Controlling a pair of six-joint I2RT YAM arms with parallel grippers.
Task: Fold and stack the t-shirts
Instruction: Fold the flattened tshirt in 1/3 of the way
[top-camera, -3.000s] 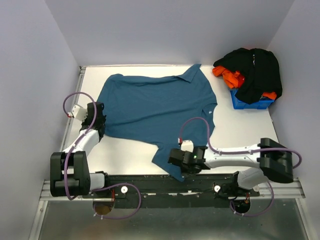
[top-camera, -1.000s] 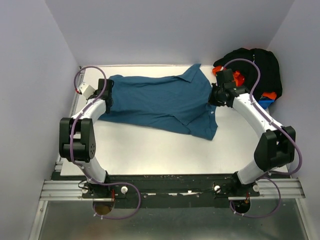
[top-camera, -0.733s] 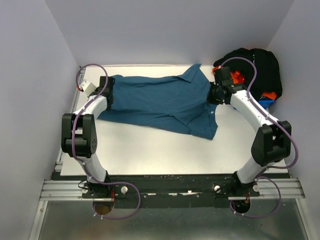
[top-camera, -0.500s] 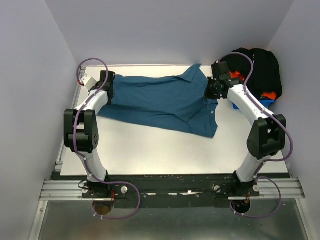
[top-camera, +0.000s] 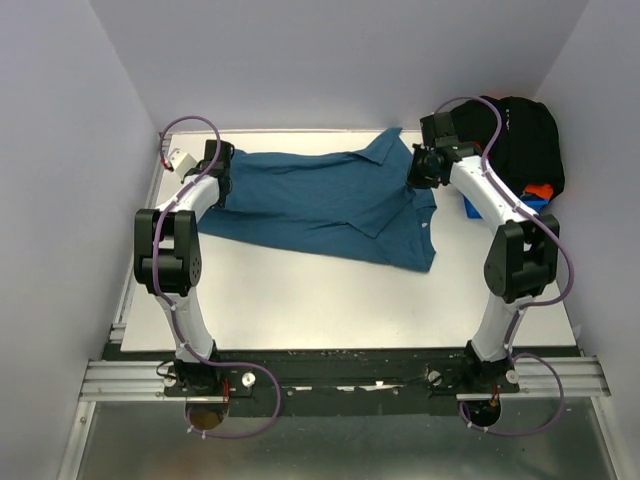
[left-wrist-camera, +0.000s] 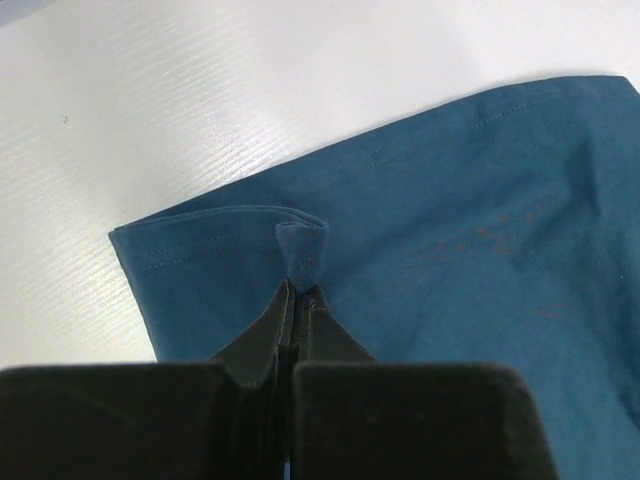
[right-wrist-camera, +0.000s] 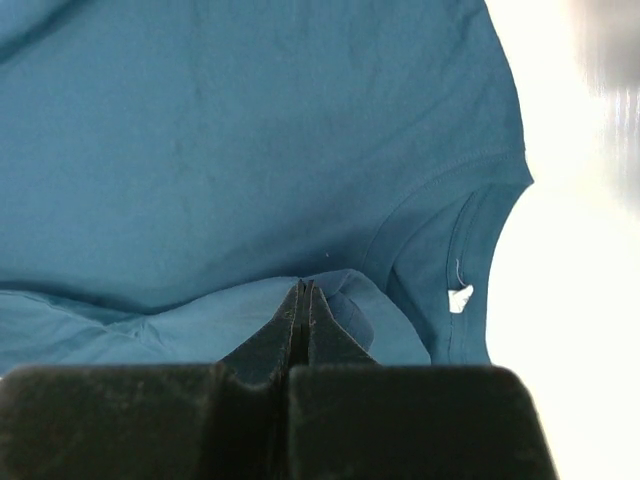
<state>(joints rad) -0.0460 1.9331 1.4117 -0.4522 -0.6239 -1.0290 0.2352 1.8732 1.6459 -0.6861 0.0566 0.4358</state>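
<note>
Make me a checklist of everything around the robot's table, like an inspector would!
Surface: white table, mostly bare at the near side.
Job's things: teal shirt lies doubled over at the far side, its collar at the right; black shirt and orange shirt are heaped at the far right corner.
Clutter: blue bin under that heap, mostly hidden.
Grippers: left gripper shut on the teal shirt at its left edge; right gripper shut on the teal shirt near the collar.
Cables: purple cables loop along both arms, clear of the cloth.
Surroundings: plain pale walls on three sides; metal rail holds the arm bases.
</note>
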